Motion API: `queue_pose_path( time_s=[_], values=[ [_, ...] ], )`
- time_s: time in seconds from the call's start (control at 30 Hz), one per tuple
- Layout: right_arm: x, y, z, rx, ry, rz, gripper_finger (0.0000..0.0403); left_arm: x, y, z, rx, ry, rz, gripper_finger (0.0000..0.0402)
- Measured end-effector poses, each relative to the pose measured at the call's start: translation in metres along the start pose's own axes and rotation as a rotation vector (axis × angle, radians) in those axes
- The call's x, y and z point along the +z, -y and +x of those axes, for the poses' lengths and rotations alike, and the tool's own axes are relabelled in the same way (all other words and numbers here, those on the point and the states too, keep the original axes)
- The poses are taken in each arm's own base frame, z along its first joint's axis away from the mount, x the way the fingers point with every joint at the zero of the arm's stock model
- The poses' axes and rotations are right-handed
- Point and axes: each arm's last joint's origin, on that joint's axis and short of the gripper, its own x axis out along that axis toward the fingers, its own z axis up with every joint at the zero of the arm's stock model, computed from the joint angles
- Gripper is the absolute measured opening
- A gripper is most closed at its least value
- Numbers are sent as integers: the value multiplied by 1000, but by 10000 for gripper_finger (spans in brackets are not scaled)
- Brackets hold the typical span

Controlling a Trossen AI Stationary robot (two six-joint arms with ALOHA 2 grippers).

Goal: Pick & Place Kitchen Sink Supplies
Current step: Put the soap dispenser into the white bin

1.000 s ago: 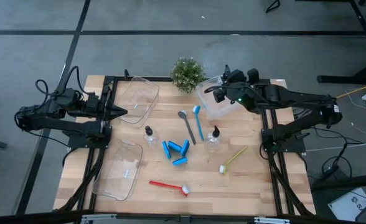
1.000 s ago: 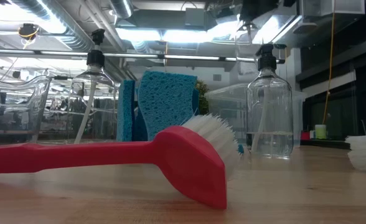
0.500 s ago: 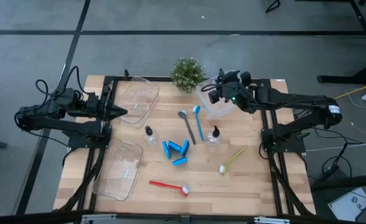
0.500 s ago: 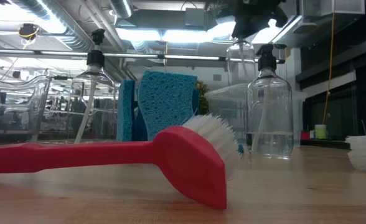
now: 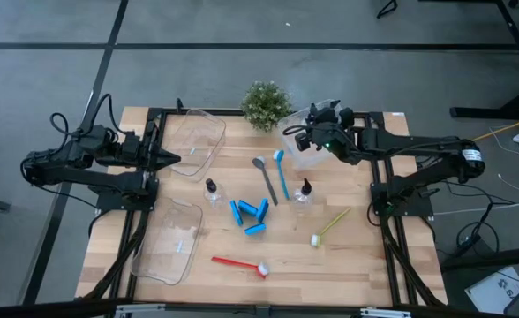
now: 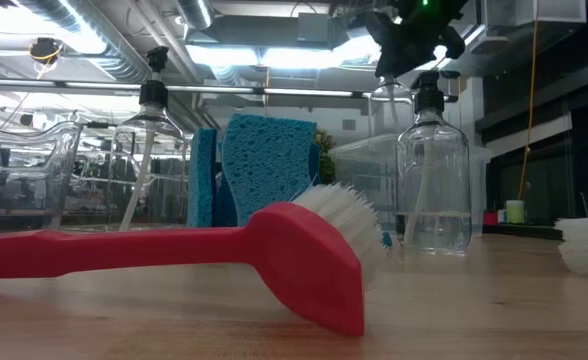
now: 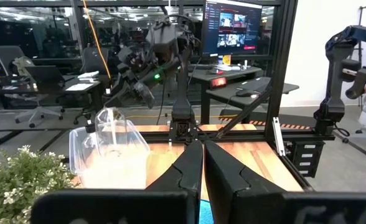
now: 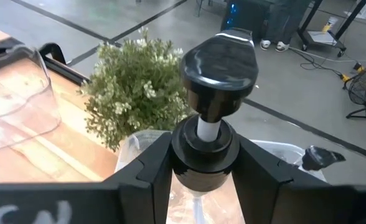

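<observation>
Wooden table seen from above, two dark arms at either side. Right gripper [image 5: 308,134] raised over the clear bin [image 5: 295,155] at the far right of the table, just beside the potted plant [image 5: 266,103]. Fingers clamped around the neck of a black-capped bottle [image 8: 217,93], clear in the right wrist view, bottle held upright above the bin and not yet released. Possibly a black-capped item [image 8: 317,157] already lying inside that bin, too small to confirm.

Left gripper [image 5: 173,158] parked at the left edge near a second clear bin [image 5: 196,141], fingers pressed together, nothing held.

Most supplies left on the tabletop: two bottles, one left of centre [image 5: 211,190] and one right of centre [image 5: 304,194]; blue sponge pieces [image 5: 251,215] clustered between them; grey brush [image 5: 266,179] and blue brush [image 5: 282,172] side by side behind; yellow-green brush [image 5: 328,227] toward the right; red brush [image 5: 239,263] near the front edge. Third clear bin [image 5: 169,240] at front left, apparently empty.

Judged early in the task: one bottle about to be dropped, seven or more items to go.
</observation>
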Motion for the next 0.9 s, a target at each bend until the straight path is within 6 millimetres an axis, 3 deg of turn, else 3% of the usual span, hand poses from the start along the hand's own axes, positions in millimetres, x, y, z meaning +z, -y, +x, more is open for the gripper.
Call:
queue_pose_path(
  time_s=[0.73, 0.9],
  values=[
    [-6, -4, 5, 8, 18, 13, 135, 0, 0, 0, 0, 0, 0, 12],
    [-24, -4, 13, -46, 12, -14, 135, 0, 0, 0, 0, 0, 0, 11]
  ],
)
